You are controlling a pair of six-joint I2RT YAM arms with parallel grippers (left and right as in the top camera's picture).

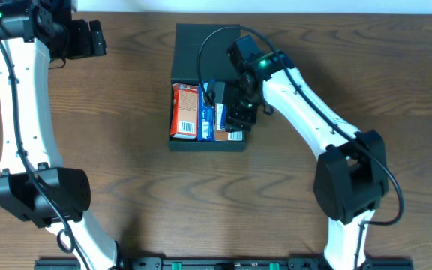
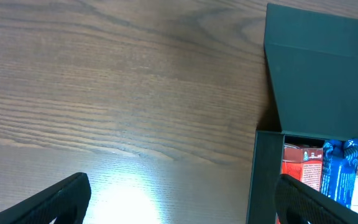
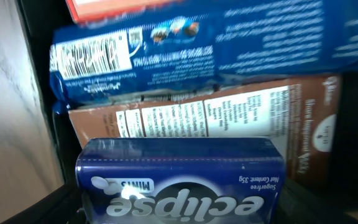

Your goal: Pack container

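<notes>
The dark green-black container (image 1: 205, 145) stands at the table's middle back with its flap lid (image 1: 195, 49) open to the rear. Inside lie an orange-red carton (image 1: 185, 111) and a blue packet (image 1: 207, 114). My right gripper (image 1: 238, 114) is over the container's right side, shut on a blue Eclipse mints tin (image 3: 182, 186). Below the tin, the right wrist view shows a brown packet (image 3: 204, 121) and the blue packet (image 3: 185, 50). My left gripper (image 1: 88, 37) is open and empty at the far left back. In the left wrist view the container (image 2: 266, 174) is right of its fingers (image 2: 182, 205).
The dark wooden table (image 1: 126, 112) surrounds the container. The container's left wall (image 3: 36, 37) shows dark at the left of the right wrist view. The right arm's cable (image 1: 208, 41) loops over the open lid.
</notes>
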